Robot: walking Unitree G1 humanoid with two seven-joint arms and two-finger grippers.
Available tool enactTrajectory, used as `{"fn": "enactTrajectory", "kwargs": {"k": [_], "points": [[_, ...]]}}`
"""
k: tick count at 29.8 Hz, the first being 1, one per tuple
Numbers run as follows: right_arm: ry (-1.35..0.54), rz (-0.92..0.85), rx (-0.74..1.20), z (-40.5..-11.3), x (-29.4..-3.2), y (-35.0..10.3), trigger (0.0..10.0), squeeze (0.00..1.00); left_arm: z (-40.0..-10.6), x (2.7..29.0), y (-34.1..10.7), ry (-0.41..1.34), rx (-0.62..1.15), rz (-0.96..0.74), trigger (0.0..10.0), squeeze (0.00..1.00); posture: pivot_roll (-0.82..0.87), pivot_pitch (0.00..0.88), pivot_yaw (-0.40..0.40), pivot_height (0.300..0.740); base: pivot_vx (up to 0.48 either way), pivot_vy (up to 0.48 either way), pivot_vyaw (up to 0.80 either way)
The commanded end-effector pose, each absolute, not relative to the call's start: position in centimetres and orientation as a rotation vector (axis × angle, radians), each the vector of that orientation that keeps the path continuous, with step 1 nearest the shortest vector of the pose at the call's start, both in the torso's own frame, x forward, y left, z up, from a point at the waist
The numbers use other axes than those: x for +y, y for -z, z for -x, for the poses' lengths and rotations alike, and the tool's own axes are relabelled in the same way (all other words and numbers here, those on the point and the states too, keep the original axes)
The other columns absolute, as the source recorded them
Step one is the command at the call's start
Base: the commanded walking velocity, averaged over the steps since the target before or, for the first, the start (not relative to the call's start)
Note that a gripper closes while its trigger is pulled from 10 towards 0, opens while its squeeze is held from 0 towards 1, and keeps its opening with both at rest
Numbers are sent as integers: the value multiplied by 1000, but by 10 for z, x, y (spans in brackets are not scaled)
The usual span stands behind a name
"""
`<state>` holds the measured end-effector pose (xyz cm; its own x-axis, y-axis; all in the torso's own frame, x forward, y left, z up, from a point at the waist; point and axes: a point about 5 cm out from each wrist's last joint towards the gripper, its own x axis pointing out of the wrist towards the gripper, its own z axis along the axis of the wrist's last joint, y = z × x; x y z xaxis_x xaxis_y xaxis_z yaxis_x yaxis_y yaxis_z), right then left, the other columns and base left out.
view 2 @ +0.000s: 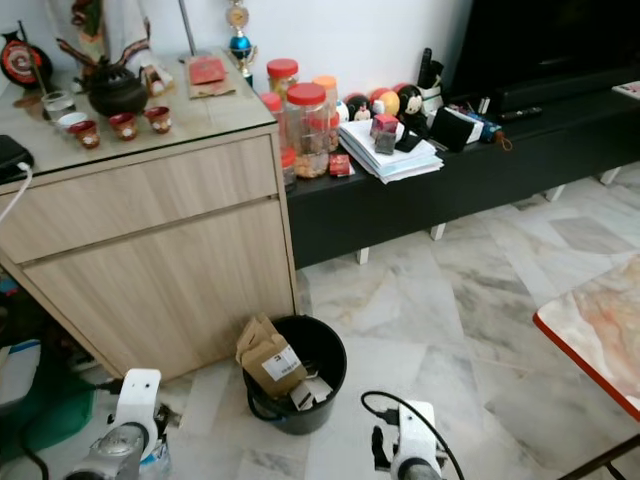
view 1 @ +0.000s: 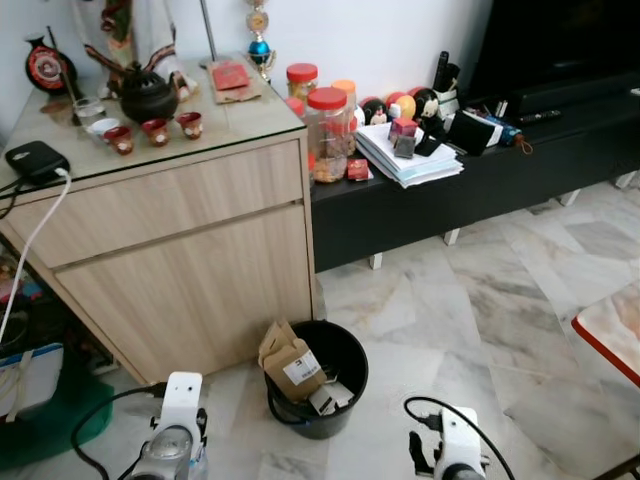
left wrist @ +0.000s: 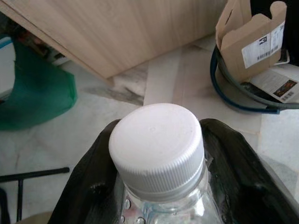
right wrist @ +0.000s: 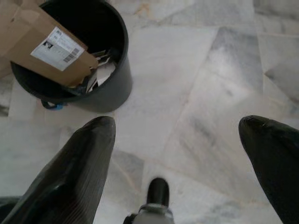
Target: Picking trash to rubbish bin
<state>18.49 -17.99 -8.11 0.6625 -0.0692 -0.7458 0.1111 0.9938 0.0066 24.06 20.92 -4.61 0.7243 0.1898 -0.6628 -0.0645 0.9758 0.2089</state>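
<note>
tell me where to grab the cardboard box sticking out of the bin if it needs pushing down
Grip the cardboard box by its open top flaps, coming from above on the cabinet side. It leans against the black bin rim there, its upper half standing clear. The right gripper is open and empty; the left gripper holds a bottle.

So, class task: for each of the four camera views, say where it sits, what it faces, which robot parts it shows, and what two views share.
Left eye view: on the head, looking forward and down at the wooden cabinet and black bin; both silver arms at the bottom.
Right eye view: same head, same scene.
Left wrist view: along the left tool, shut on a clear bottle, bin beyond.
Right wrist view: along the open right tool, over marble floor.
Shared: the cardboard box in the bin.
</note>
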Motion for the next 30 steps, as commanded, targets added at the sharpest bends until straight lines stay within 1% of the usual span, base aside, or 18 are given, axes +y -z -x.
{"fn": "enactTrajectory", "kwargs": {"k": [1,8,30], "points": [[92,-68,833,-188,-175,80,10000,0,-241,214,45,-138,753,-199,10000,0,-40,0,32,740,262,0,0],[76,-65,834,-187,-172,81,10000,0,-241,216,44,-138,750,-207,10000,0,-36,0,32,740,264,0,0],[80,-65,837,-187,-173,81,10000,0,-240,217,45,-141,751,-204,10000,0,-37,0,30,740,264,0,0]]}}
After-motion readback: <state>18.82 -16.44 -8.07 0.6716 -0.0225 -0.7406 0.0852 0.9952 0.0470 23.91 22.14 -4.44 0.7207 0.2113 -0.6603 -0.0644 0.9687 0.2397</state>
